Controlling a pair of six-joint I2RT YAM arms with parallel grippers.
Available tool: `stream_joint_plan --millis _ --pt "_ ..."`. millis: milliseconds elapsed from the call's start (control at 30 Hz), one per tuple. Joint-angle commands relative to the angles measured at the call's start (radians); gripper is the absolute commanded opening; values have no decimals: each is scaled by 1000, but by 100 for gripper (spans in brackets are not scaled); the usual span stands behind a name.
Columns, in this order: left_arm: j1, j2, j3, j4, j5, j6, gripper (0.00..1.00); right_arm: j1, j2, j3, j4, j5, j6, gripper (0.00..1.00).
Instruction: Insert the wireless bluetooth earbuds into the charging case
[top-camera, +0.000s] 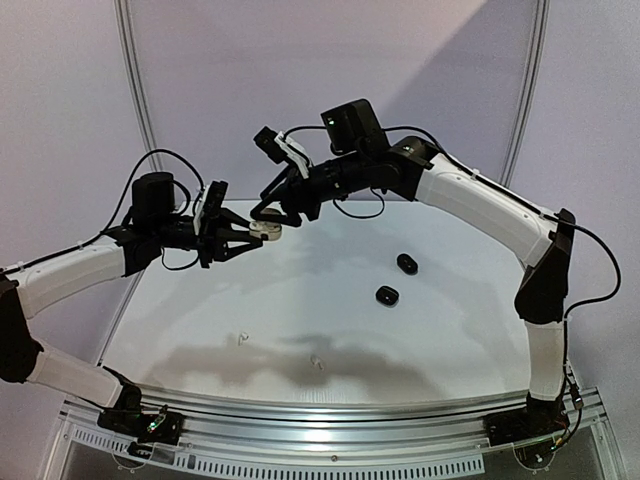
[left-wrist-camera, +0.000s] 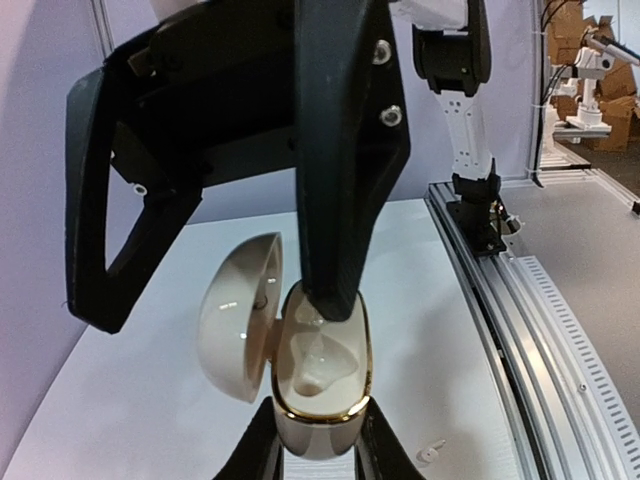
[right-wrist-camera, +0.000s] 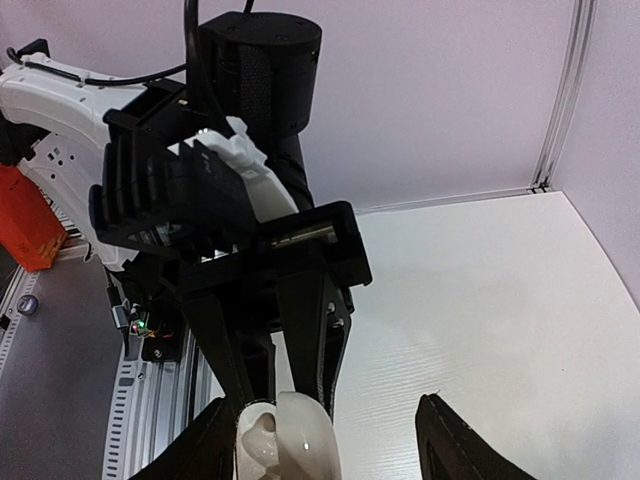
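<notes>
1. From above, we see the left tool (top-camera: 252, 234) pinching the white charging case (top-camera: 267, 230). It holds the case up in the air over the left part of the counter (top-camera: 300, 300).
2. The right tool (top-camera: 277, 207) reaches in from the right, and its tips are right at the case.
3. Two tiny white earbuds lie on the counter near the front. One is at the left (top-camera: 241, 338) and the other is a bit to the right (top-camera: 316, 360).
4. Two black pieces (top-camera: 407, 263) lie close together further right, well apart from the case.
5. From the left wrist, the case (left-wrist-camera: 316, 436) has a gold rim, and its lid (left-wrist-camera: 235, 315) is swung open to the left. The left tool's fingers (left-wrist-camera: 258, 445) squeeze the bottom of the case from both sides.
6. We see white shapes inside the case, but we cannot tell if a bud sits in there.
7. The right tool is spread wide. One finger (left-wrist-camera: 340, 200) comes down to the top edge of the open case, and the other (left-wrist-camera: 110, 250) stands off to the left.
8. One white earbud (left-wrist-camera: 432, 452) lies on the counter at the lower right.
9. From the right wrist, the right tool's fingers (right-wrist-camera: 205, 445) stand far apart and pinch nothing. The open case (right-wrist-camera: 300, 435) sits low between them, held by the left tool's black fingers (right-wrist-camera: 235, 350).
</notes>
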Motion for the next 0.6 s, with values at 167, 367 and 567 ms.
stream_joint_plan --millis 167,367,567 --pt "2 29 -14 63 9 -119 0 -15 7 22 72 4 43 66" --pt "2 26 -23 78 4 -133 0 -47 -32 14 217 29 168 66" --pt "6 15 -50 132 -33 -197 0 -54 -47 14 204 127 218 67"
